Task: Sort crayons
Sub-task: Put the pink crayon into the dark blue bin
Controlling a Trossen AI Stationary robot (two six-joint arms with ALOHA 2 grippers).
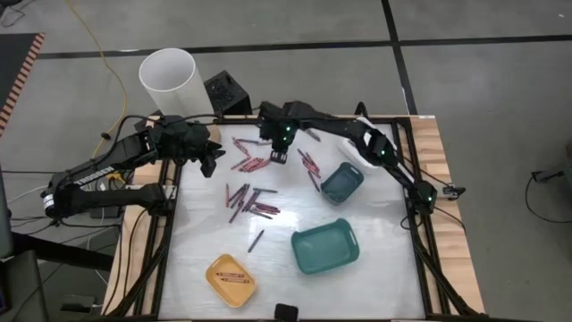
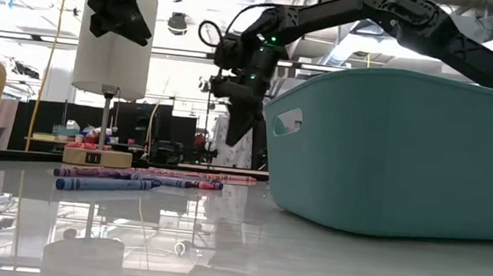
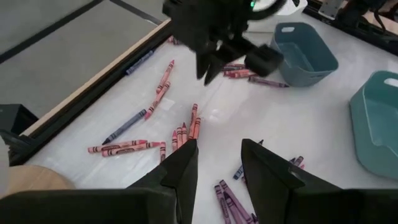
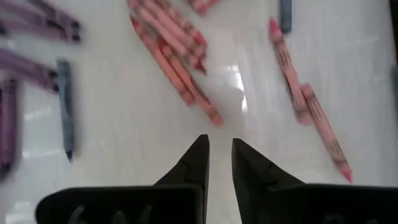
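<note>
While both arms sat over the far half of the table (image 1: 384,268), neither held anything. The right gripper (image 1: 278,154) hung just above the table at the far middle, fingers pointing down with a narrow gap between them, empty. A cluster of red and pink crayons (image 4: 171,53) lay right under it and just beyond its tips, not touched. The left gripper (image 1: 214,158) was raised over the far left part of the table, fingers partly apart, a clear gap, nothing in it.

Most crayons (image 1: 250,202) lay loose on the table: reds and pinks at the far middle near the right gripper, purple and dark blue-grey ones in a pile at the centre, one single stick nearer, a few more right of the right gripper beside the small grey-blue tray (image 1: 342,182). Two red crayons (image 1: 231,273) lay inside the yellow tray (image 1: 214,284) at the near left. The large teal tray (image 1: 325,247) sat near right of centre; no crayons visible in it. A white cylinder (image 1: 170,80) stood off the table's far left corner.
</note>
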